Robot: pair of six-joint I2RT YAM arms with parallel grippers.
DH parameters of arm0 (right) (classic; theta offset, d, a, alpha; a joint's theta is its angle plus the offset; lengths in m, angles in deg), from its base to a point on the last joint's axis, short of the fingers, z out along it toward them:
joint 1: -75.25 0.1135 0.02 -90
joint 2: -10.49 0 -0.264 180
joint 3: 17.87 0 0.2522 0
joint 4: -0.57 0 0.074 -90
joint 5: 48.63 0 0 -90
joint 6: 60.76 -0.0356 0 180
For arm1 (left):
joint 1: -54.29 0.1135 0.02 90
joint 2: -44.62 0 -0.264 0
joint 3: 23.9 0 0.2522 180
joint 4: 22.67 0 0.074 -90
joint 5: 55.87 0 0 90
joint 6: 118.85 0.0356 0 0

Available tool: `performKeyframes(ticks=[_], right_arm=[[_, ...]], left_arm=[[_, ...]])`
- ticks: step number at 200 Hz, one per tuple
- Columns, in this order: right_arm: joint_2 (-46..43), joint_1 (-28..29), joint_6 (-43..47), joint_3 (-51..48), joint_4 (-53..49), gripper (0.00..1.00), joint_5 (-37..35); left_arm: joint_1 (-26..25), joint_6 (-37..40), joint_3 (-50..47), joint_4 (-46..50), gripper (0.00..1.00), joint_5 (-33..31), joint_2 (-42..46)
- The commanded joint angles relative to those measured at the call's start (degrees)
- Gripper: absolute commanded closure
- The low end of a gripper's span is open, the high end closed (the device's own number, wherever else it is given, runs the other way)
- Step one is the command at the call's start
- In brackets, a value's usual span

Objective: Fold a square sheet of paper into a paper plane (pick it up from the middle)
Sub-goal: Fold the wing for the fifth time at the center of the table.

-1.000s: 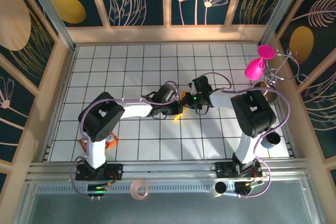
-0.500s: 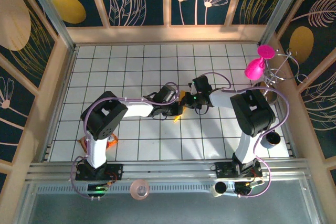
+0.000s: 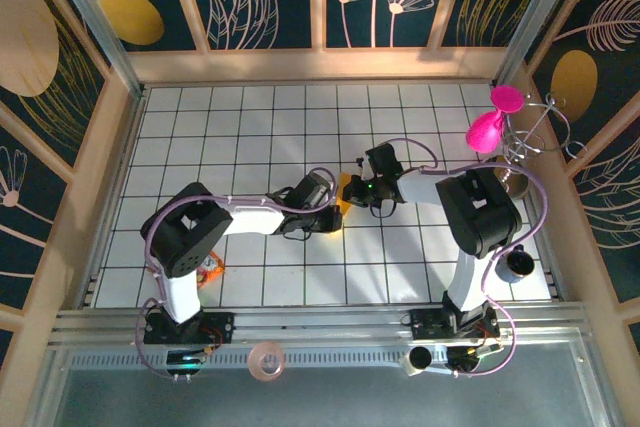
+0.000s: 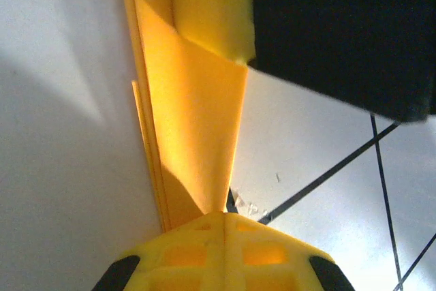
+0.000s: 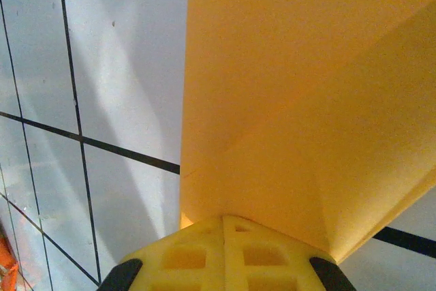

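The square sheet of paper (image 3: 343, 194), already folded, is held at the middle of the desk (image 3: 250, 117), the left jaws clenched on it from 8 o'clock and the right jaws from 3 o'clock; a clean crease likely needs both grips firm and the layered edges aligned. Open tiles lie toward 12 and 6 o'clock; the pink figure (image 3: 487, 130) at 2 o'clock stands well apart

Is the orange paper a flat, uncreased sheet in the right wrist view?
No, the paper shows diagonal creases and overlapping folded layers where the right pincer clamps its edge.
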Motion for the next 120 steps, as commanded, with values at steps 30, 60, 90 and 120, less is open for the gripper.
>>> performKeyframes(ticks=[30,60,90,120], right_arm=[[6.3,-0.2,-1.6,-3.1,-5.4,0.99,-6.9],[5.9,-0.2,-2.3,-3.4,-5.2,0.99,-6.8],[4.2,0.1,-3.7,-4.5,-4.8,1.0,-6.1],[1.8,1.4,-6.4,-5.6,-3.6,1.0,-4.0]], left_arm=[[-3.1,-0.5,-5.2,12.2,1.0,0.1,3.1],[-3.5,-0.4,-5.1,13.3,1.0,0.4,5.0],[-3.4,0.8,-3.3,14.3,1.0,-1.0,9.4],[-1.5,0.2,-2.5,10.8,1.0,-1.2,13.5]])
